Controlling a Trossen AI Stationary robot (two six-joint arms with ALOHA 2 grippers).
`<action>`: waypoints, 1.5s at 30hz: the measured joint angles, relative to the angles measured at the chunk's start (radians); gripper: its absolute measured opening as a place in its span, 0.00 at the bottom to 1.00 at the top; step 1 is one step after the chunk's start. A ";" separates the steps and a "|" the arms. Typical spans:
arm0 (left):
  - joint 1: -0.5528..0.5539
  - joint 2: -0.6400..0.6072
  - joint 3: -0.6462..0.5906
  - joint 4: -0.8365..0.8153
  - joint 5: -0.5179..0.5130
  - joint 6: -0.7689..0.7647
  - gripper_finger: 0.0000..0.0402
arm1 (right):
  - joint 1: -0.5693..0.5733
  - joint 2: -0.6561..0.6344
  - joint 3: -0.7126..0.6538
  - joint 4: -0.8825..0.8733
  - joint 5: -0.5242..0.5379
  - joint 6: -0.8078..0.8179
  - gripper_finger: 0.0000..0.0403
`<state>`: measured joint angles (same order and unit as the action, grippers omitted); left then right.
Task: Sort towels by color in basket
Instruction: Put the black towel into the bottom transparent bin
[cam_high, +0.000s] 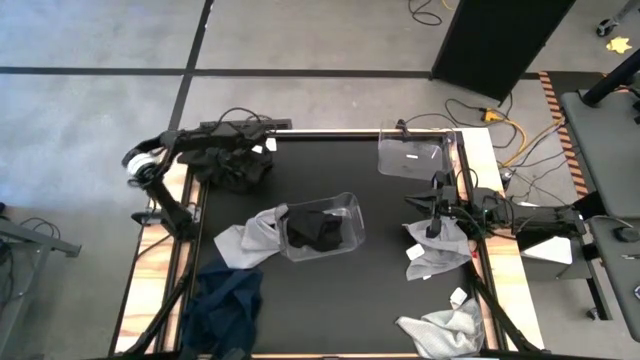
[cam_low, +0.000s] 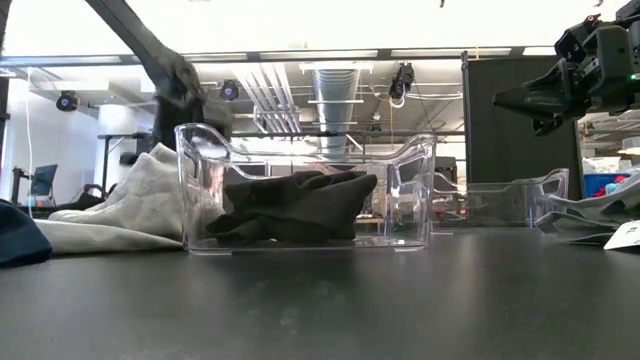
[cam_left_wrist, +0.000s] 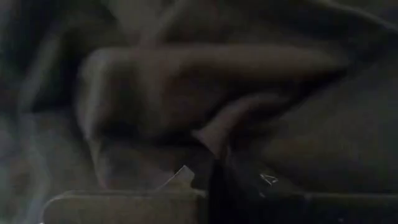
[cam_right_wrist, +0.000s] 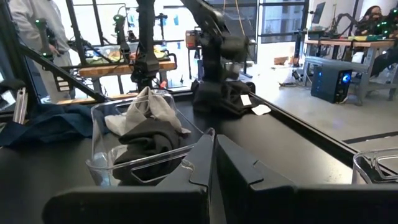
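High view: the black towel pile (cam_high: 232, 160) lies at the worktop's far left corner, directly under the left end effector (cam_high: 222, 150), whose fingers are pinched into it; the right end effector (cam_high: 436, 222), closed and empty, hangs far off.

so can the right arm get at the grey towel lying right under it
Probably yes. The right gripper, shut, hangs just above the light grey towel at the table's right edge, with nothing between them. It would need to open first. The empty clear bin sits clear of it.
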<state>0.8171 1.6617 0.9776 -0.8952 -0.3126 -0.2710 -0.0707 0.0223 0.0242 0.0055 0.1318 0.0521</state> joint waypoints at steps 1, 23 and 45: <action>-0.012 -0.037 0.002 -0.009 0.000 0.000 0.02 | 0.000 0.000 0.000 0.000 0.000 0.000 0.03; -0.621 -0.760 0.149 0.037 0.135 -0.071 0.00 | 0.000 0.000 0.000 0.000 0.000 0.000 0.03; -1.271 -0.380 0.650 0.171 -0.062 0.273 0.00 | 0.000 0.000 0.000 0.000 0.000 0.000 0.03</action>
<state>-0.4542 1.2816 1.6276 -0.7243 -0.3743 0.0018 -0.0705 0.0223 0.0243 0.0054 0.1321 0.0525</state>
